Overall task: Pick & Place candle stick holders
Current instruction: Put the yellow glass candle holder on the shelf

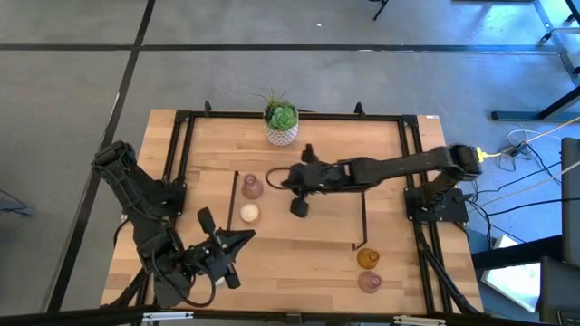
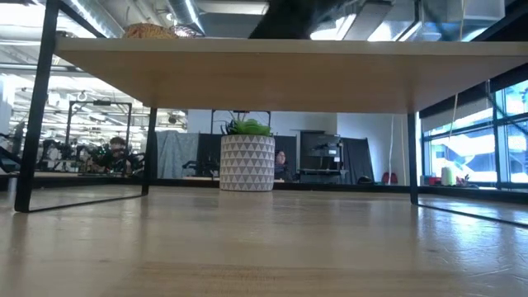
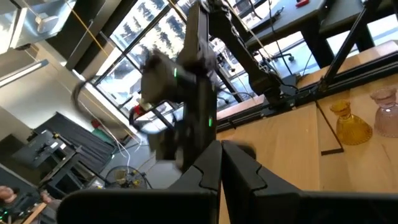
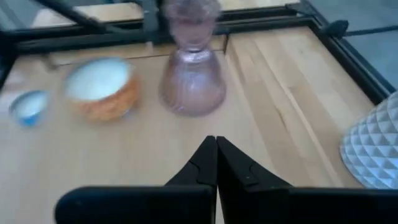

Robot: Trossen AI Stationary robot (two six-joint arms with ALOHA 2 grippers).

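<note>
Closest to my right wrist camera are my own two dark fingers [image 4: 214, 163], pressed together tip to tip with nothing between them; my right gripper [image 1: 286, 181] hangs over mid-table. Just beyond those fingertips stands a dusty-pink holder [image 4: 192, 78], upright, apart from the fingers. Beside it sits a low round holder [image 4: 101, 87], cream-white inside with an orange-looking outer wall, and further along a small blurred bluish-white round piece [image 4: 28, 106]; what that one is I cannot tell. From above, the pink holder [image 1: 252, 187] and the cream one [image 1: 248, 214] lie just right of a thin black frame [image 1: 363, 223], near my right fingertips. An amber holder [image 1: 367, 258] and a second pink holder [image 1: 369, 282] sit together near the front right edge. My left gripper [image 1: 243, 239] waits at the front left, fingers shut on nothing; its wrist camera alone shows the amber holder [image 3: 352, 124] side-on. The level view shows only the white patterned plant pot [image 2: 247, 162] under the shelf board [image 2: 289, 74], and a holder's rounded top peeking over it. No readable writing anywhere.
</note>
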